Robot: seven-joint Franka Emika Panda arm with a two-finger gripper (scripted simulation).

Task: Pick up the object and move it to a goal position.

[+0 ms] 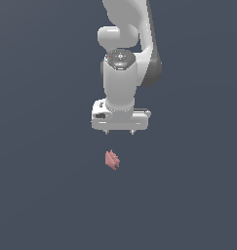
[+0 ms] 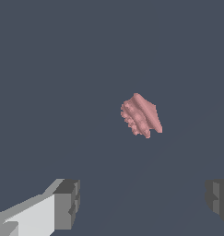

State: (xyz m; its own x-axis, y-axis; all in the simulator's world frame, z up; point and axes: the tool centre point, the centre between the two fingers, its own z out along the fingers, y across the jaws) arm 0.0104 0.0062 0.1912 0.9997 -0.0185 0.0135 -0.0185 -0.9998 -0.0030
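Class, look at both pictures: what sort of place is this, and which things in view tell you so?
Probably a bare simulated test scene, not a real room: a flat, featureless grey surface, one white arm with an open end effector, and a single pink lump lying below it.

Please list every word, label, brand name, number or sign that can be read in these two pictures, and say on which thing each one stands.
No text can be read in either view.
Arm: the round grey cap on the wrist carries small marks, too small and blurred to read.
gripper: plain white, no label visible.
pink object: no marking on it, nor in the wrist view.
Grey background: bare.
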